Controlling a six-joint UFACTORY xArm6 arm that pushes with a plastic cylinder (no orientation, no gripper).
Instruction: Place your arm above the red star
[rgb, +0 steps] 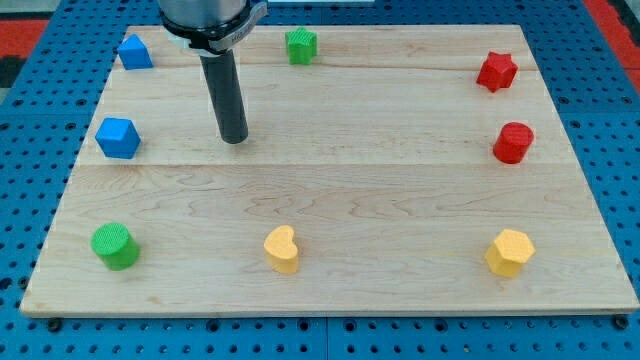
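The red star sits at the board's upper right corner. My tip rests on the wooden board in the upper left part, far to the left of the red star. A red cylinder stands just below the star. My tip touches no block; the nearest are the blue block to its left and the green star above and to its right.
A blue block lies at the upper left corner. Along the bottom stand a green cylinder, a yellow heart and a yellow hexagon. The wooden board lies on a blue pegboard.
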